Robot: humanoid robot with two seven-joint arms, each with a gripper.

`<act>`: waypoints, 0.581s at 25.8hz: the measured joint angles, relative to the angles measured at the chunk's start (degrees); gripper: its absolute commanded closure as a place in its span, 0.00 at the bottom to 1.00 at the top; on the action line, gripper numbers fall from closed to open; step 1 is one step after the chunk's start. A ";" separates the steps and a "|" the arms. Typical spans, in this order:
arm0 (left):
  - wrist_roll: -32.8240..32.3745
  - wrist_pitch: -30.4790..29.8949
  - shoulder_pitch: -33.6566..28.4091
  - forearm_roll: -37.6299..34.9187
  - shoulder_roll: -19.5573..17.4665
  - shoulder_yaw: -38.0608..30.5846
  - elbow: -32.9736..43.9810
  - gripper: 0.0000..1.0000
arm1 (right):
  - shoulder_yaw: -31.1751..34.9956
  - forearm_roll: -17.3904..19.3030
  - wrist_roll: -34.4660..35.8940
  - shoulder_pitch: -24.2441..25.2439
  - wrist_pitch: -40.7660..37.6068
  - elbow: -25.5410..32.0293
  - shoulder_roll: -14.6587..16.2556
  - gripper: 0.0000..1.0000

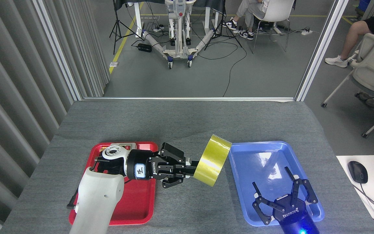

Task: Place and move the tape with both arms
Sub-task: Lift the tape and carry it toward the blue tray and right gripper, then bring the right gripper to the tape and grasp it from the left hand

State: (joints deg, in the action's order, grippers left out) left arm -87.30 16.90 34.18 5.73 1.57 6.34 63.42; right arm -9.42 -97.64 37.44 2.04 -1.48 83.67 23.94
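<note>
Carrying the tape (213, 160) clamped in my left end effector (192, 169), clear of the red tray (141, 208); blue tray (242, 195) drop remained, right end effector (284, 198) spread empty.

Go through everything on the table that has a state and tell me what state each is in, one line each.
Yellow packing tape roll: held off the table, on edge, between the trays.
Left end effector: shut on the tape roll.
Right end effector: open, empty, over the blue tray.
Blue plastic tray: nothing in it.
Red plastic tray: partly hidden by the left arm.
</note>
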 measured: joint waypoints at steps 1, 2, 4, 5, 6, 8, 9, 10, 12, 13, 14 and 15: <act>1.05 -1.69 -0.74 -0.82 0.09 0.05 -0.10 1.00 | -0.43 0.03 0.03 -0.29 0.00 0.06 0.45 0.00; 1.88 -2.97 -1.41 -1.40 0.15 0.13 -0.26 1.00 | -1.01 0.05 0.12 -0.55 0.00 0.14 0.75 0.00; 3.14 -5.06 -2.36 -2.47 0.29 0.36 -0.76 1.00 | -2.66 0.05 0.18 -0.90 0.00 0.37 1.44 0.00; 3.52 -5.76 -2.68 -3.01 0.30 0.51 -1.17 1.00 | -3.83 0.05 0.24 -1.09 0.00 0.60 2.13 0.00; 3.73 -6.20 -2.91 -3.48 0.32 0.63 -1.59 1.00 | -5.01 0.02 0.29 -1.15 0.00 0.75 2.89 0.00; 4.14 -6.88 -3.03 -4.31 0.33 0.79 -2.33 1.00 | -7.88 -0.25 0.29 -1.44 0.05 1.15 4.90 0.00; 4.25 -7.10 -3.14 -4.62 0.34 0.85 -2.62 1.00 | -9.32 -0.38 0.26 -1.45 0.06 1.25 5.92 0.00; 4.26 -7.32 -3.19 -4.92 0.34 0.89 -2.86 1.00 | -10.72 -0.51 0.13 -1.49 0.08 1.33 6.90 0.00; 4.43 -7.63 -3.18 -5.31 0.26 0.92 -3.14 1.00 | -12.97 -0.67 -0.03 -1.56 0.60 1.48 8.77 0.00; 4.43 -7.66 -3.18 -5.51 0.18 0.94 -3.24 1.00 | -13.86 -0.72 -0.11 -1.57 0.77 1.51 9.60 0.00; 4.46 -7.76 -3.17 -5.67 0.10 0.94 -3.27 1.00 | -14.69 -0.74 -0.14 -1.60 1.05 1.56 10.50 0.00; 4.51 -7.82 -3.17 -5.88 0.03 0.94 -3.32 1.00 | -15.42 -0.76 -0.15 -1.62 1.21 1.58 11.26 0.00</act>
State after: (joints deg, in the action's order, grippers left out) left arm -82.79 9.07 31.01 -0.15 1.60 7.29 60.10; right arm -24.84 -98.40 37.29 0.42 -0.26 85.24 35.20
